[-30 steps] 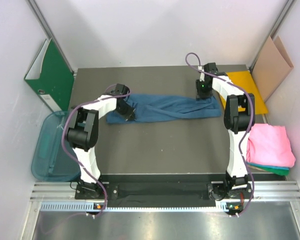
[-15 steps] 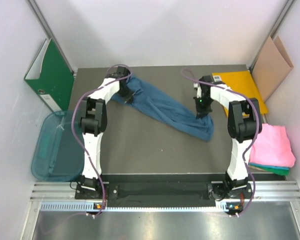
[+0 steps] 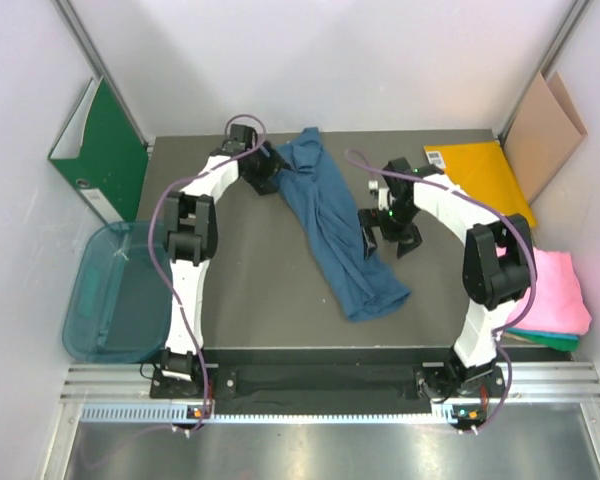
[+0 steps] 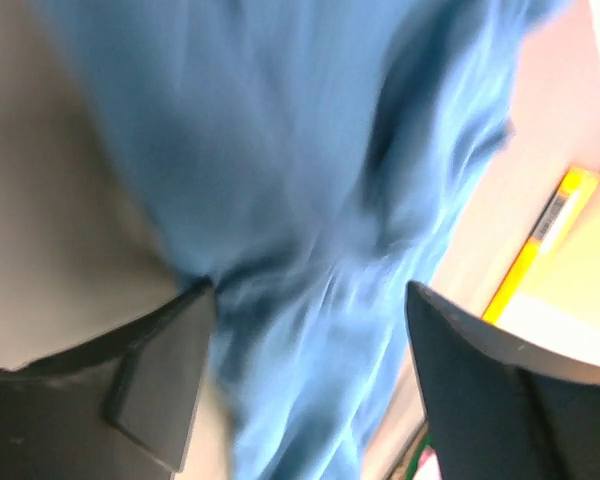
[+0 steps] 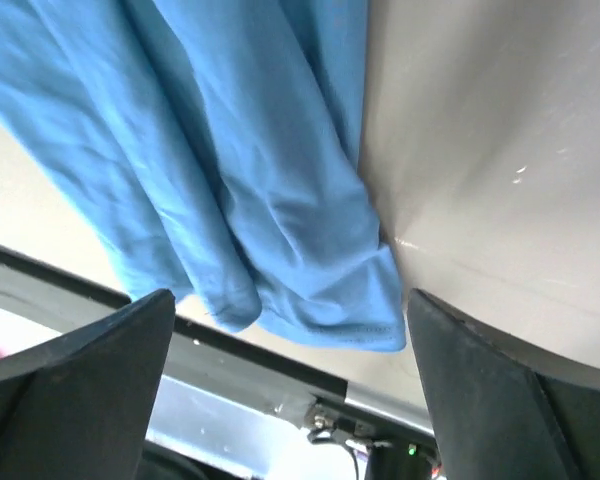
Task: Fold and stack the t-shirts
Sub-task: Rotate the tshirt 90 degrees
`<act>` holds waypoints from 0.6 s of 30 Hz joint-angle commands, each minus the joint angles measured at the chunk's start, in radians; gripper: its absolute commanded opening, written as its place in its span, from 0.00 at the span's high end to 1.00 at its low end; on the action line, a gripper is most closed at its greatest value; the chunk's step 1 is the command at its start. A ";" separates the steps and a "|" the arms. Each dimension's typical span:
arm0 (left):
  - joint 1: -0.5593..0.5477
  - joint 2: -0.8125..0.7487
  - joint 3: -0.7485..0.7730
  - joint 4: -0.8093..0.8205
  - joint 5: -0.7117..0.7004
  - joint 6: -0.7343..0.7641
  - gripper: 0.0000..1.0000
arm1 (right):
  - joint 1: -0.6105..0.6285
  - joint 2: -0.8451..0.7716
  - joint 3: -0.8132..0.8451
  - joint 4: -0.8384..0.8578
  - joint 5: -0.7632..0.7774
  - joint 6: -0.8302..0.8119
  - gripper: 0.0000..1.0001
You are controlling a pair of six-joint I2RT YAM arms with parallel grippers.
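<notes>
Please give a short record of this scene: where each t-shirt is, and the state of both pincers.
dark blue t-shirt: unfolded, diagonal on the table
pink t-shirt: folded, right edge, atop the teal t-shirt
left pincer: open, at the blue shirt's far end
right pincer: open, beside the blue shirt's middle

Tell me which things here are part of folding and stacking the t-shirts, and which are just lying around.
For the job: dark blue t-shirt, pink t-shirt, teal-green shirt under the pink one.
Lying about: green binder, cardboard sheet, orange envelope, teal bin.
</notes>
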 commanded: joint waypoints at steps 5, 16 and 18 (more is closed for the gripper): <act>-0.022 -0.541 -0.747 0.266 0.195 0.017 0.16 | -0.008 0.018 0.133 0.120 0.023 0.004 0.00; -0.345 -0.473 -0.882 0.170 0.292 -0.003 0.32 | -0.126 0.242 0.445 0.174 -0.034 0.050 0.00; -0.382 -0.416 -0.846 0.145 0.291 0.003 0.44 | -0.147 0.253 0.507 0.162 -0.036 0.043 0.00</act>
